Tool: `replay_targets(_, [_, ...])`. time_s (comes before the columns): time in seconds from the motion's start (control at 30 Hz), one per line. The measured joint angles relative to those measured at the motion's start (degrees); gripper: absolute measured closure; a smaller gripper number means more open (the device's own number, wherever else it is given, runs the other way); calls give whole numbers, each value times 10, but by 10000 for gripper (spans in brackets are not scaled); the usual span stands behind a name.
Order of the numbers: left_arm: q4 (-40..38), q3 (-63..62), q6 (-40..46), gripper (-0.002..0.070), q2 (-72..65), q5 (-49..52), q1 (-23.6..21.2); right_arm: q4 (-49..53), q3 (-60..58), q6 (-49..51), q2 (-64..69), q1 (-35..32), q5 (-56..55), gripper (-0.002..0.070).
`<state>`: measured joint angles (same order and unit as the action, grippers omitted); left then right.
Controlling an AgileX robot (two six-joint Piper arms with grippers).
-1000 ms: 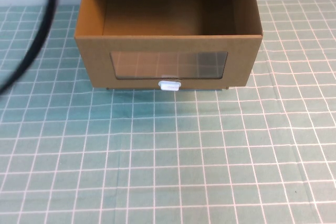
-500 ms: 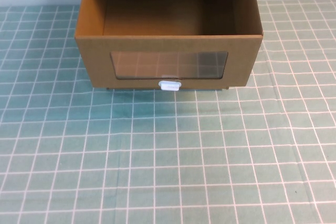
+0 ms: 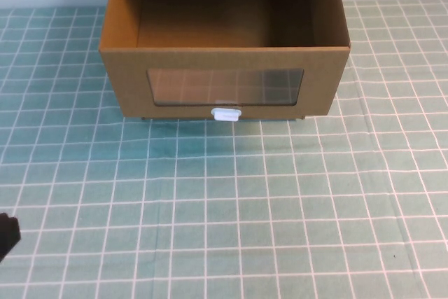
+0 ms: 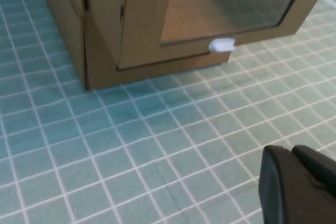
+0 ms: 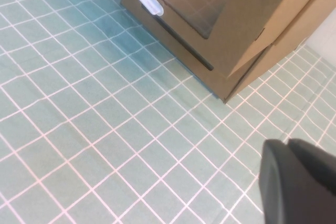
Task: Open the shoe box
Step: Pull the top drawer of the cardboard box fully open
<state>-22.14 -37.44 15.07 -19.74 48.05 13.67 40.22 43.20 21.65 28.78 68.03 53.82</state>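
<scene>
Evidently light stuff: the shoe box (image 3: 329, 40) is thin brown corrugated card, stiff along its folds but easy to dent or crease. It sits at the far middle of the green grid mat (image 3: 231, 208), and the high view looks straight down into its bare inside, so it appears already open. The front panel (image 3: 129, 89) faces the robot. It carries a clear window (image 3: 225, 87), probably thin film and a poor place to press. The white pull tab (image 3: 226, 114) juts from the lower edge of the front panel; that looks to me like the proper hold. It is small and smooth, so a pinch could slip. With nothing visible inside, the whole box would likely slide on the mat under a hard tug.

Left gripper (image 4: 292, 156): fingers pressed together, nothing held. It is low at the near left edge of the mat, well apart from the box.

Right gripper (image 5: 288, 148): closed tight and empty, touching nothing. It hangs over bare mat off the box's front right corner and is absent from the high view.
</scene>
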Motion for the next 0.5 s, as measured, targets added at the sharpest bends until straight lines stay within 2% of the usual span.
replay_targets(0.1, [28,13,0,680,0,-27,0,0,0,0,0,0,0,689])
replay_targets(0.27, [67,45,-1,680,0,-132,0,0,0,0,0,0,0,689])
replay_targets(0.5, [98,179,-1,680,83,-279,0,0,0,0,0,0,0,689])
